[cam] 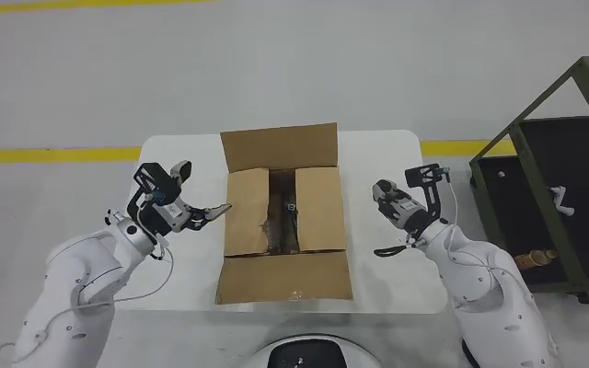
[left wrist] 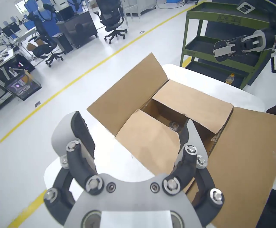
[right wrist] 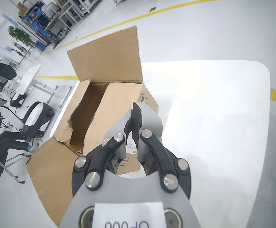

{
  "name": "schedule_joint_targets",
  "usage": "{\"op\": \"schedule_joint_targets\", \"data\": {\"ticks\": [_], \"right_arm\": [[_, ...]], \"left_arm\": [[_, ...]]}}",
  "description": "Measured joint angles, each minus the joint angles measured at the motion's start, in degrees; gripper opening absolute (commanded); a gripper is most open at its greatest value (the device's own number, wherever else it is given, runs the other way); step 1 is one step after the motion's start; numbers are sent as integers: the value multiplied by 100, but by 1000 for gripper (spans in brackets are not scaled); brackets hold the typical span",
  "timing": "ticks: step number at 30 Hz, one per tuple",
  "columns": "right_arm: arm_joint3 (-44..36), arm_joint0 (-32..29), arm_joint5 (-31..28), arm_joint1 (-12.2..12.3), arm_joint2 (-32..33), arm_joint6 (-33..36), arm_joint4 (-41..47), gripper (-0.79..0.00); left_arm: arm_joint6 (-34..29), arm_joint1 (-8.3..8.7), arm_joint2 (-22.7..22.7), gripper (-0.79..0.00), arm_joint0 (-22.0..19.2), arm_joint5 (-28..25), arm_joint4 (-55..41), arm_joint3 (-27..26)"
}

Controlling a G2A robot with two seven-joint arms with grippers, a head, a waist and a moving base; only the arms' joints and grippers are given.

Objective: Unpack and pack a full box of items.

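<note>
Left tool (left wrist: 132, 123) spread wide beside box (left wrist: 194, 103); right tool (right wrist: 135, 113) closed, empty.

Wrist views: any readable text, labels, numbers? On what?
Cardboard box, side print: too small to read.
White label on the box: too small to read.
White tag on the right wrist: upside down, cut off at the edge, not readable whole.
Green cart, rail lettering: blurred.
Nothing can be quoted.

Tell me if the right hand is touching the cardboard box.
Apart. In the top view a strip of bare table lies between the right hand and the cardboard box.
</note>
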Motion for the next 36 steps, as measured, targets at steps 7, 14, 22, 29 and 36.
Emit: {"op": "schedule_joint_targets", "data": {"ticks": [7, 14, 22, 29, 36], "right_arm": [[113, 127, -64, -5, -105, 16, 52, -785], [235, 239, -138, -7, -174, 24, 90, -785], [329, 304, -203, 3, -194, 85, 126, -785], [371, 351, -220, 7, -228, 95, 135, -785], [355, 408, -203, 12, -249, 113, 129, -785]], "left_arm": [[-134, 89, -551, 0, 695, -561, 89, -382], [591, 153, -906, 0, 1178, -1261, 717, -411], [1546, 242, -1336, 0, 1544, -1995, 1742, -253], [1683, 253, -1337, 0, 1562, -1998, 1966, -282], [1683, 252, -1333, 0, 1563, -1992, 1969, -286]]}}
